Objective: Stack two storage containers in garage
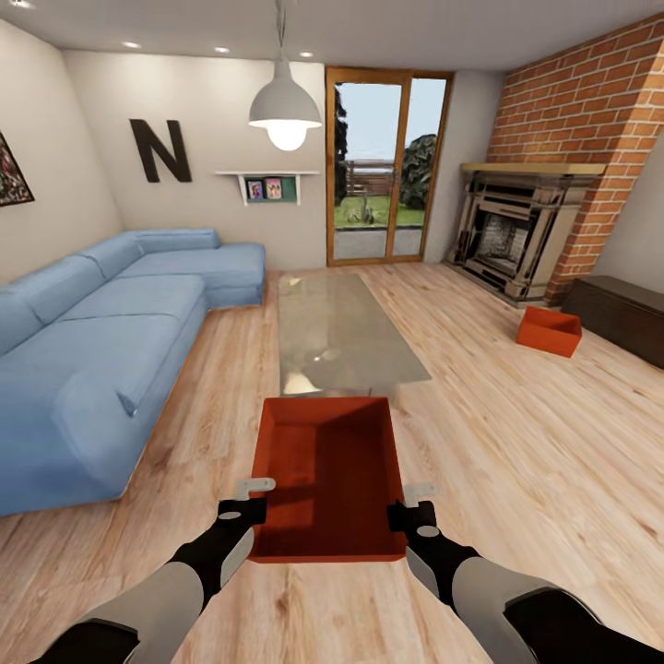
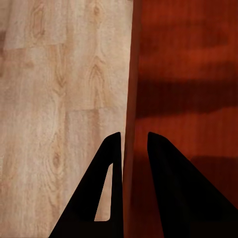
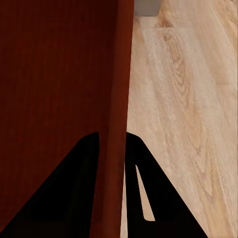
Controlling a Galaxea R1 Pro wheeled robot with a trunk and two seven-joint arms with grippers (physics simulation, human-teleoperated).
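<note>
Low in front of the robot, in the living room, one orange-red storage container (image 1: 327, 480) sits between the two arms, above the light wood-plank flooring (image 1: 516, 443). It is a lidless rectangular bin of smooth plastic with thin plain walls that taper slightly toward a flat bottom; shadows of the arms fall across its inside. The left claw (image 1: 247, 503) is nearly closed on the bin's left wall: in the left wrist view (image 2: 130, 148) the thin wall edge runs between the two black wedge-shaped fingers (image 2: 168, 193), one inside the bin, one outside over the planks. The right claw (image 1: 413, 510) grips the right wall the same way, its fingers (image 3: 69, 193) straddling the rounded rim with hardly any gap (image 3: 112, 144). Whether the bin's base touches the floor, I cannot tell.

The second storage container (image 1: 549, 331), the same colour and shape, rests on the planks well off to the right, near the red-brick fireplace (image 1: 512, 235) and just beside a dark low cabinet (image 1: 618, 314). Just beyond the held bin stands a glass-topped coffee desk (image 1: 341, 332), reflective and rectangular. A soft blue sectional sofa (image 1: 101, 341) fills the left side. Wood-framed glass doors (image 1: 385, 166) stand at the far wall, and a white dome pendant lamp (image 1: 285, 111) hangs from the ceiling.
</note>
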